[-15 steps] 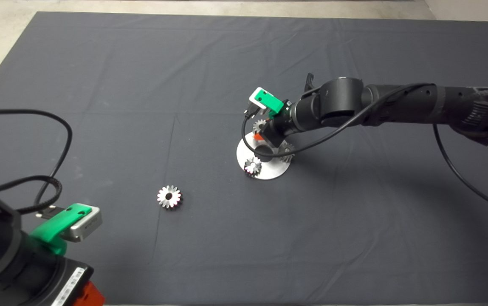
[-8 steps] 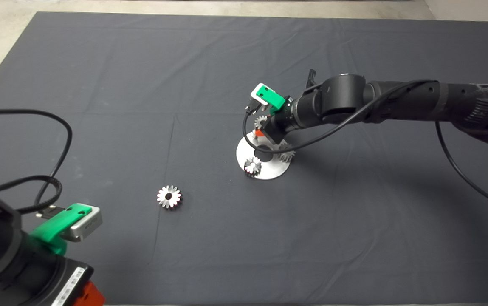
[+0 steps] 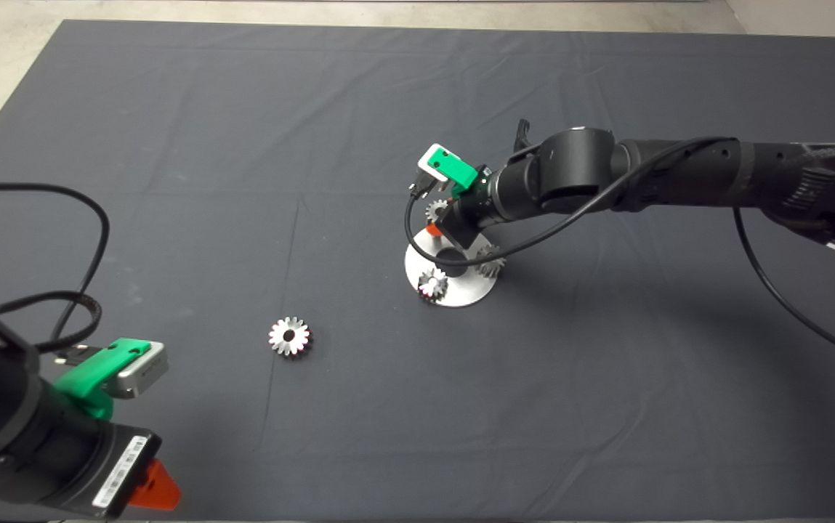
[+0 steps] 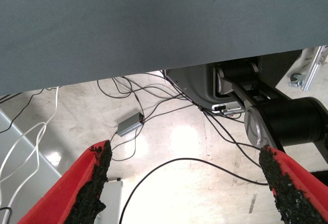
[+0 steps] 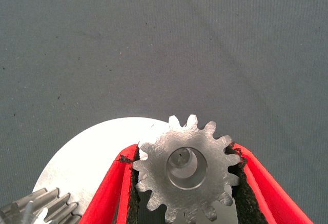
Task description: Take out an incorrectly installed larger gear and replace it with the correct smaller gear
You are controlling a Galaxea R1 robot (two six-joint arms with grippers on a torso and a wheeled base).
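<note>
- The left gripper (image 4: 184,152) waits at the near left corner of the mat (image 3: 359,94). Its fingers are spread wide with nothing between them, and its wrist view shows the mat's edge and a floor with cables (image 4: 154,116). It now sits slightly higher in the head view and further left than half a second ago, and more of one red finger (image 3: 155,488) shows.
- The larger gear (image 3: 290,336) lies flat on the mat by itself, well apart from both grippers. It is left of and nearer than the plate, and it has not moved since the earlier pictures.
- The round silver plate (image 3: 469,293) lies near the middle of the mat, in the same spot as before, with a dark hole (image 3: 452,256) in its middle.
- Two small gears stay in place on the plate: one (image 3: 432,283) at the near edge and one (image 3: 490,261) at the right.
- The right gripper (image 3: 437,226) reaches in from the right over the plate's far left edge. Its fingers (image 5: 110,193) are clamped on the smaller gear (image 5: 187,167).
- That gear lies level, partly over the plate's rim and partly over bare mat. Whether it touches the plate cannot be told.
- Gripper and gear have drifted a little to the left compared with half a second ago.
</note>
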